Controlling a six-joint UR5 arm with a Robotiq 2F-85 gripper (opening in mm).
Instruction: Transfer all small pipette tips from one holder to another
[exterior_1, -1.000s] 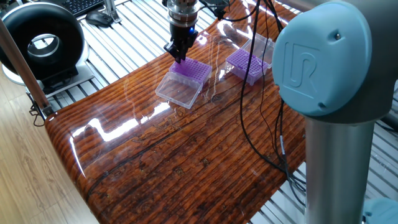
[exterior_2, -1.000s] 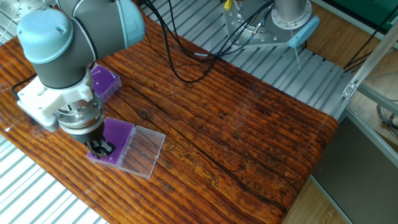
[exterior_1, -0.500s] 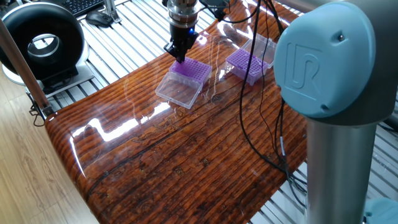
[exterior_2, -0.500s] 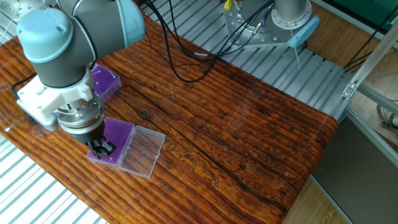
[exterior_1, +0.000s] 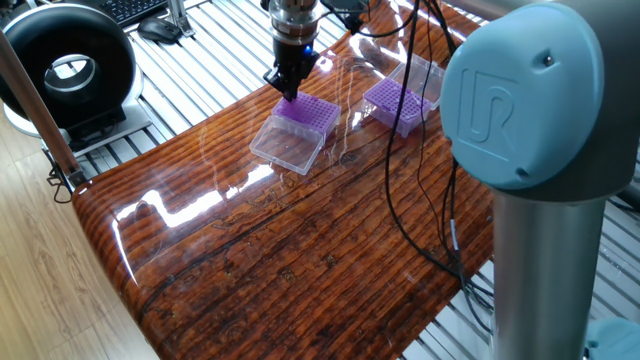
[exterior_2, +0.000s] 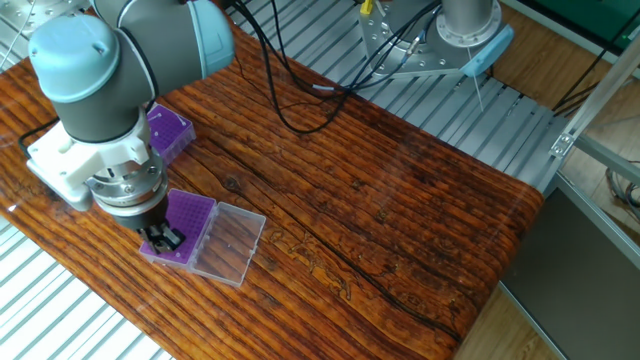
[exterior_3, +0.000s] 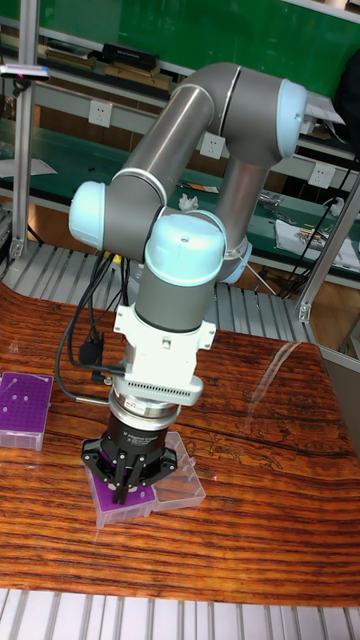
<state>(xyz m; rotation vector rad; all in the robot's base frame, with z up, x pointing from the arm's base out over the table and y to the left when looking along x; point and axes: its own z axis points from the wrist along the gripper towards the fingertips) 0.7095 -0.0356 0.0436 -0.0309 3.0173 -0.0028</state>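
UR5 arm at a glossy wooden table (exterior_2: 400, 200), shown from three sides. The gripper (exterior_1: 290, 90) points straight down over the purple tip box (exterior_1: 305, 117), its fingertips at or just above the box's edge on the side away from the hinged clear lid (exterior_1: 287, 146), which lies open flat on the wood beside the box. The fingers appear drawn close together, but whether they pinch anything cannot be told from these views; no single tip is resolvable between them. The fine dotted grid on the top of this box is its holes, mostly empty; a single small pale piece shows near the fingers. A second purple box (exterior_1: 398, 103), also open-lidded, stands well apart from the first, farther along the table; in the other fixed view it lies just behind the arm (exterior_2: 168, 130), and in the tall fixed view at the picture's left edge. By judgement, each tip is very light, stiff, thin-walled plastic, smooth and tapered, so liable to slip or tilt; hold is best taken at the wider upper collar, lifting straight along the tip's axis so neighbours stay seated.
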